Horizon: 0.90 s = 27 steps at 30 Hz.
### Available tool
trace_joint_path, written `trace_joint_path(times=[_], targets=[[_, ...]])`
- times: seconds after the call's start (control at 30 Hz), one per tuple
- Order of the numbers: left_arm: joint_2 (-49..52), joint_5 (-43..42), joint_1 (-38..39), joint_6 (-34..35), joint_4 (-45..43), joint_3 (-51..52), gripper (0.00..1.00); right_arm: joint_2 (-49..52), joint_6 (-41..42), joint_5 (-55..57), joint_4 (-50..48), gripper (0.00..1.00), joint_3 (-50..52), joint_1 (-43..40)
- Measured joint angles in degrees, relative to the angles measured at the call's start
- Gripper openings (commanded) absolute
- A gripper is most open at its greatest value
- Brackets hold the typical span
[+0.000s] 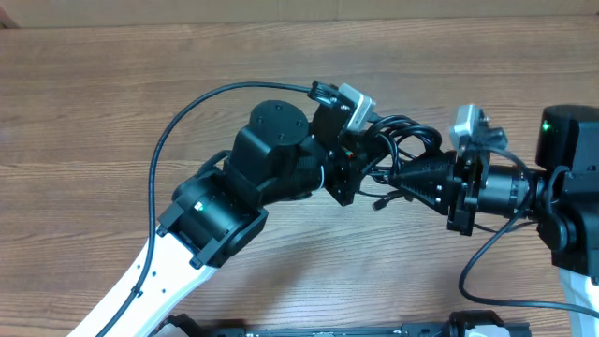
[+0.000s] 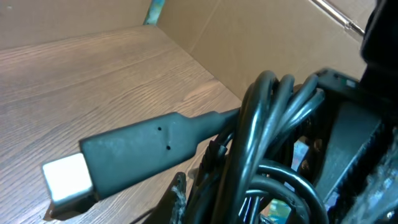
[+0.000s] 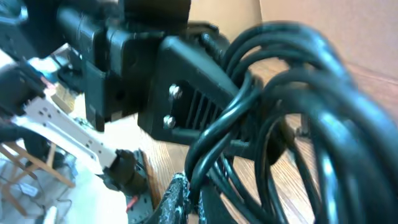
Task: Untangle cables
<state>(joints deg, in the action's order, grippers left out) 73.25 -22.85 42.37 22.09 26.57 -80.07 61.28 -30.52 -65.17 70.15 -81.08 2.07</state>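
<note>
Looks barely begun. Finds the cables bunched as one knot of overlapping loops, held up between both arms above the surface, right of its centre and about midway between far and near edges. Shows no cord drawn free; leaves every loop to be teased apart and laid out singly. Has the left pincer closed tight, seemingly on cords at the knot's left flank, and the right pincer pinched shut on the opposite flank. Reads as thin, round, glossy black jackets, springy in their curves, plus one matte moulded plug, flat-sided, with a pale squared tip. Below, matte wood-grain.
</note>
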Motion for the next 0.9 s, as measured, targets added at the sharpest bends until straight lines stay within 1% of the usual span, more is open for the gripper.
trace_joint_path(times=[0.1,0.17,0.2,0.23,0.27,0.3,0.33,0.43,0.63,0.7,0.73,0.77,0.8,0.83,0.87,0.9], targets=[[0.0,0.3,0.0,0.0,0.1,0.0,0.04,0.0,-7.3,0.7,3.6,0.04,-0.1,0.0],[0.0,1.3,0.0,0.0,0.0,0.0,0.04,0.0,-9.3,0.9,3.8,0.04,-0.1,0.0],[0.0,1.4,0.0,0.0,0.0,0.0,0.04,0.0,-9.7,1.0,3.8,0.15,-0.1,0.0],[0.0,1.7,0.0,-0.1,0.0,0.0,0.04,0.0,-9.9,1.1,3.9,0.34,-0.1,0.0],[0.0,2.1,0.0,-0.5,0.0,0.0,0.04,0.0,-9.5,1.1,4.0,0.59,-0.1,0.0],[0.0,2.7,0.0,-1.2,0.0,0.0,0.04,0.0,-9.4,1.0,4.0,0.62,-0.1,0.0],[0.0,3.1,0.0,-1.6,0.1,0.0,0.04,0.0,-8.5,1.0,4.0,0.70,-0.1,0.0],[0.0,4.3,0.0,-4.6,0.7,0.0,0.04,-0.2,-6.0,0.7,3.5,0.75,-0.1,0.2],[0.0,0.4,-0.1,-8.6,0.9,0.0,0.04,-0.5,0.5,0.6,-3.1,0.76,-0.1,0.2],[0.1,-0.7,-0.2,-8.8,0.9,0.0,0.04,-0.6,2.8,0.7,-4.4,0.76,-0.1,0.2],[0.1,-1.6,-0.2,-8.9,0.9,0.0,0.04,-0.7,3.7,0.7,-4.8,0.70,-0.1,0.2],[0.1,-2.0,-0.2,-9.0,0.9,0.0,0.04,-0.7,4.2,0.7,-4.9,0.58,-0.1,0.2],[0.1,-2.4,-0.2,-9.0,0.9,0.0,0.04,-0.8,4.7,0.7,-4.9,0.31,-0.1,0.2],[0.1,-3.2,-0.1,-9.0,0.9,0.0,0.04,-0.8,5.0,0.9,-5.0,0.15,-0.1,0.2],[0.1,-3.6,-0.1,-9.0,0.9,0.0,0.04,-0.8,5.4,1.1,-5.0,0.04,-0.1,0.2],[0.1,-4.3,-0.1,-9.0,0.9,0.0,0.04,-0.8,5.6,1.4,-5.0,0.04,-0.1,0.2]])
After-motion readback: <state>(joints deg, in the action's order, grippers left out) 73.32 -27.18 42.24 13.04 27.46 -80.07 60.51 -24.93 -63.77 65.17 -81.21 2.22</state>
